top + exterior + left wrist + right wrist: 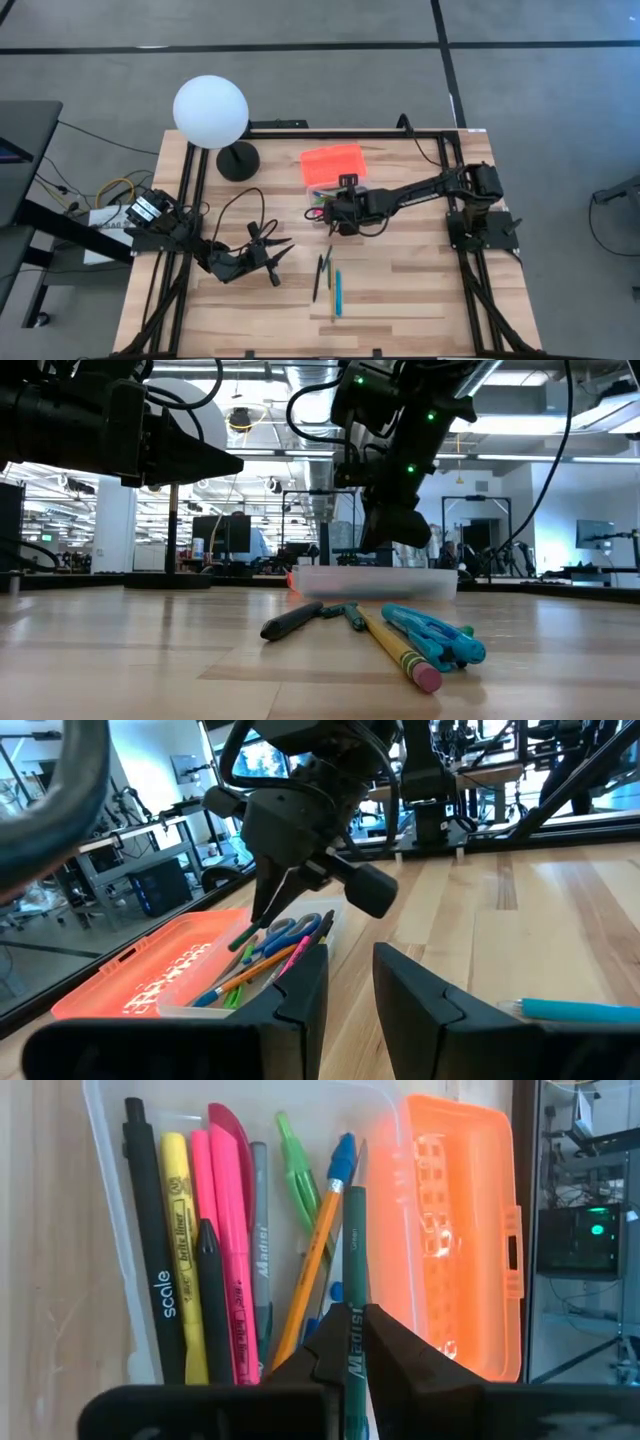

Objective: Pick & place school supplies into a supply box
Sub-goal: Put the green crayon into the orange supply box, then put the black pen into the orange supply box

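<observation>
The right claw (pixel 352 1342) hangs over the clear box (pixel 105 1230), pinching a green pen (pixel 354 1250). The pen is light, stiff and smooth, so it is best held near its middle. The box already holds pens, markers and a pencil, beside its orange lid (pixel 455 1230). The left claw (pixel 272 252) waits over the desk (pixel 400 300), a little spread. More pens (pixel 330 285) lie on the desk.
</observation>
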Robot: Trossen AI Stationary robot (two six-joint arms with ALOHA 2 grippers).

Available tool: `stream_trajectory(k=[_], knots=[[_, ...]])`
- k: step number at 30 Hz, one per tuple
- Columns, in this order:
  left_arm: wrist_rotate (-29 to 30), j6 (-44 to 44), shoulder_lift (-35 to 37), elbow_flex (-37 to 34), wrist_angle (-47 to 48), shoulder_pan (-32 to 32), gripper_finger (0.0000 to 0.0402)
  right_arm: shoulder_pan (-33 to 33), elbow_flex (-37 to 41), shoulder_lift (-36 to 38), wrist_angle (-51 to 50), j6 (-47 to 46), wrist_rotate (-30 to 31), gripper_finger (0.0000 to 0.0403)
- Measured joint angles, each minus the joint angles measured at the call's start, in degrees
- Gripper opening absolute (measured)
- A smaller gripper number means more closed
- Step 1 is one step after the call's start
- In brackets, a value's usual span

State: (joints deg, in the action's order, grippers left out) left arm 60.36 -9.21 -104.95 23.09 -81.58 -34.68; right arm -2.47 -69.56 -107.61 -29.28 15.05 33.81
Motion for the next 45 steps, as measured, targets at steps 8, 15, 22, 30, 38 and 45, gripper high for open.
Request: stream_trajectory(k=[8,15,22,30,38,45], knots=[[0.02,0.0,0.0,0.0,0.04,0.0,0.0077,0.4,0.0,0.04,-0.02,-2.35,0.01,0.0033],[0.02,0.0,0.0,0.0,0.09,0.0,0.0077,1.15,0.0,0.04,-0.02,-4.38,0.02,0.0075],[0.02,0.4,0.0,0.02,1.6,0.0,0.0077,-0.4,0.0,0.05,-0.26,-4.49,0.65,0.0107],[-0.49,1.62,0.0,0.02,2.13,0.0,0.0077,-2.37,0.0,0.07,-3.26,-4.31,0.89,0.0112],[-3.15,2.99,0.0,0.03,3.15,-0.08,0.0077,-2.64,5.44,8.49,-1.08,-7.55,-0.88,0.0112],[-3.1,4.18,0.0,0.04,4.72,-0.13,0.0077,-8.71,17.59,26.07,5.1,-8.65,-1.19,0.0111]])
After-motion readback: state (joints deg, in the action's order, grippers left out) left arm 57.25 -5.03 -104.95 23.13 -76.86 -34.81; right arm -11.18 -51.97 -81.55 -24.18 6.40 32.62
